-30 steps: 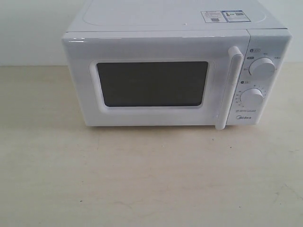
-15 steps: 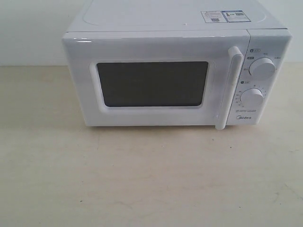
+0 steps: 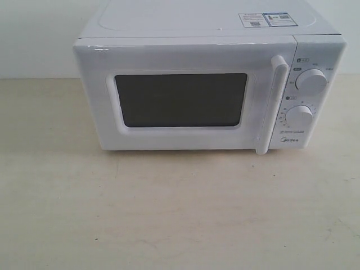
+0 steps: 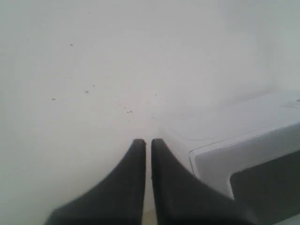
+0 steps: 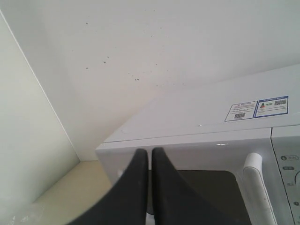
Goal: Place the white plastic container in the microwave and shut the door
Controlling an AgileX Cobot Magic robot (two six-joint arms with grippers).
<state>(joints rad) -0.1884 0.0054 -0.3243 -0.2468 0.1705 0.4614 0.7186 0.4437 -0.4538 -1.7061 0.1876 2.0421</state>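
Showed no change in the exterior view from a second before. Kept left end effector [image 4: 147, 141] and right end effector [image 5: 150, 151] pinched narrow, empty; ahead, Midea microwave [image 3: 169, 22], door [image 3: 180, 56] shut. Hid white plastic container; presumably inside, task finished.

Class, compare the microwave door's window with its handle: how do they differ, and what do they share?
Colour: the window is dark grey, the handle white. Shape: the window is a wide rounded-corner rectangle; the handle a tall, narrow bar. Place: the window sits in the middle of the door; the handle at its right edge in the exterior view, beside the knobs. Shared: both are on the closed door.
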